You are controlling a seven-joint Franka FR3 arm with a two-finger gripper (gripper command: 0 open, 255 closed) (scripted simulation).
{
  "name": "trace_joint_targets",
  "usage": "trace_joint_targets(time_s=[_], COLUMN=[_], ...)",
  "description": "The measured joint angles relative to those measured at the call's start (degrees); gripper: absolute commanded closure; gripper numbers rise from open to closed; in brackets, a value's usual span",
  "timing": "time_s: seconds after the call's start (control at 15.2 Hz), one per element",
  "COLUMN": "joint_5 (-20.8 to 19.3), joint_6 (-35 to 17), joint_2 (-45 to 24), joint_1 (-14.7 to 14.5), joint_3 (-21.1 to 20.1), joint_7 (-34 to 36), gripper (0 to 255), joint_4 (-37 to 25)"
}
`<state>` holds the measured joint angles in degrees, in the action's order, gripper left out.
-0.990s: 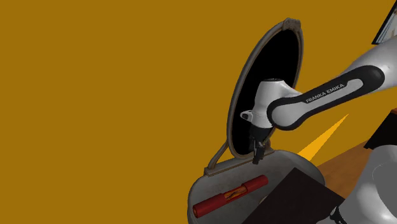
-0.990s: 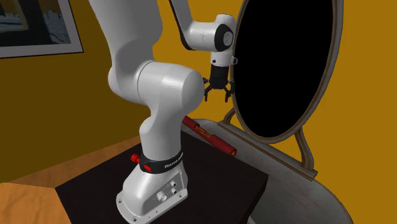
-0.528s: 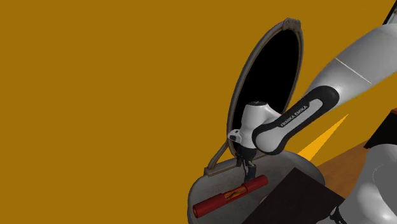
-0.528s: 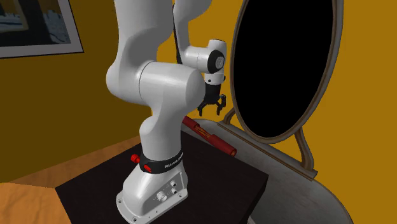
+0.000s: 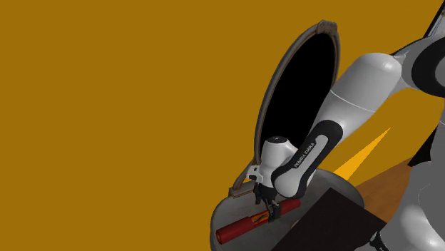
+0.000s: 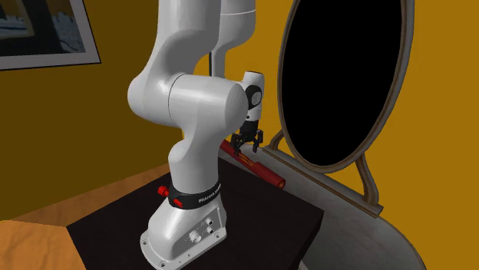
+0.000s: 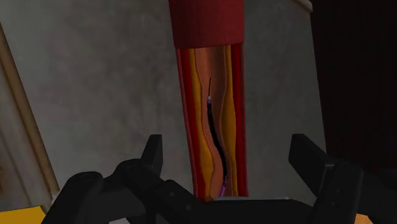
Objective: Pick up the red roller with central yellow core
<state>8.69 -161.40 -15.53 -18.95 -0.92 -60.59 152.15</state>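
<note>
One roller (image 7: 210, 127), red with a yellow core, flat on the grey table (image 7: 95, 95). Jaws wide open, empty, either side of its yellow middle, not touching; long axis squarely across their closing line.

The roller (image 7: 219, 83) under my gripper (image 7: 227, 153) has a dull, matt red sleeve at its far end and a smoother middle of yellow and orange with a faint sheen. The grey tabletop (image 7: 108, 95) around it looks mottled and rough, like stone. My fingers (image 7: 308, 156) are matt black; the white shell of my arm (image 6: 199, 100) is glossy.
</note>
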Motion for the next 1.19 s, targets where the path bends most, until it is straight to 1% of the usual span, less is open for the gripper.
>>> trace_joint_targets(time_s=[0.4, 0.46, 1.19], joint_5=[0.9, 0.9, 0.9], joint_6=[-4.4, -4.7, -4.7], joint_2=[-6.1, -6.5, -6.4], joint_1=[0.8, 0.8, 0.8], joint_3=[-0.9, -1.0, -1.0], joint_7=[-1.3, -1.4, -1.4], gripper=[0, 255, 255], joint_4=[-1.6, -1.8, -1.7])
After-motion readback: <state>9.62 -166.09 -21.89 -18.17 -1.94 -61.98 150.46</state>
